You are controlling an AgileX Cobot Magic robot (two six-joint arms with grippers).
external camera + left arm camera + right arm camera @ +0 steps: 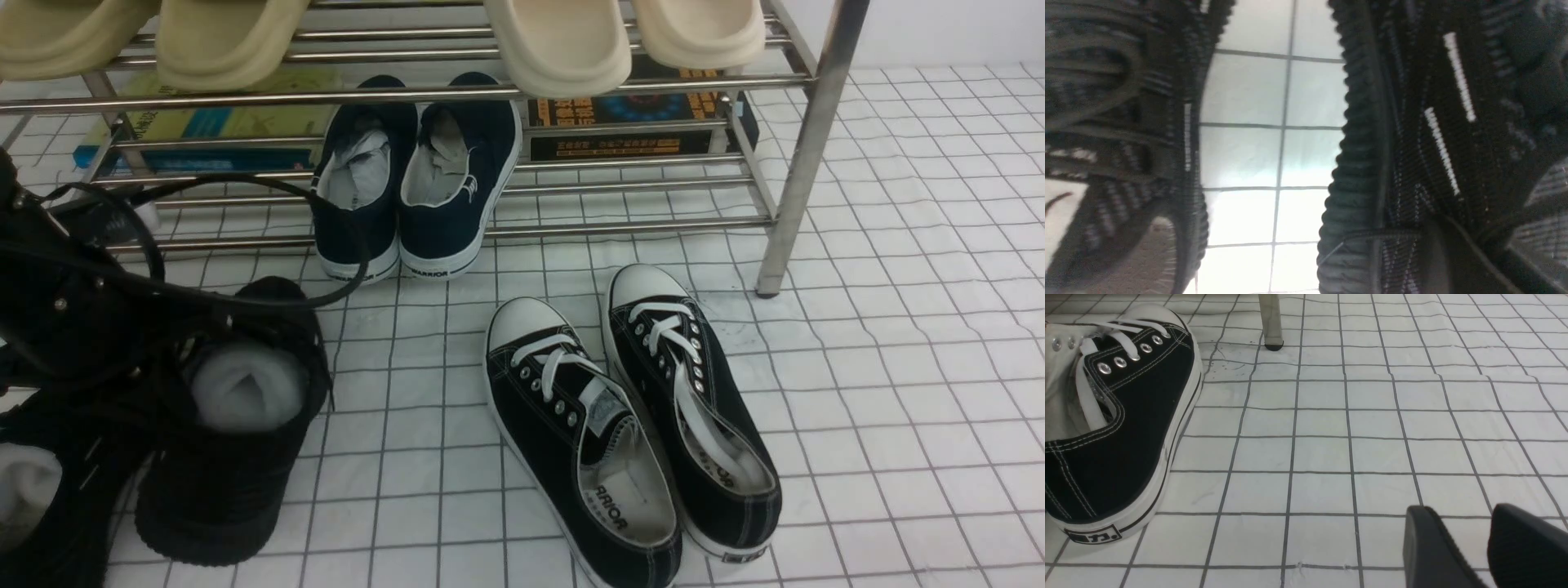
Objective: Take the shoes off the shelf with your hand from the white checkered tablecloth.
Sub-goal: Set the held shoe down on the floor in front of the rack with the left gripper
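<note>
1. The shoes (229,457), a black knit pair with thick black soles and white paper stuffing, stand on the white checkered tablecloth (898,367) at the robot's near left. They are off the shelf (808,147) and in front of it.
2. The left wrist view looks down between the two shoes. One fills each side of that picture, white dash marks show on one, and a strip of the cloth's grid lies between them.
3. The left arm (65,278) and its black cables hang over this pair. The left tool is hidden in the dark mass there; its jaws are pressed together, and whether they pinch any part of a shoe cannot be told.
4. The right tool (1461,510) hovers over bare cloth with its two black fingers (1433,547) spread and nothing between them.
5. A pair of navy low-tops (416,188) sits on the shelf's lower bars, heels toward the robot.
6. Black canvas sneakers (629,425) with white toes and laces lie on the cloth near the shelf's right leg.
7. Cream slippers (563,41) rest on the upper tier.
</note>
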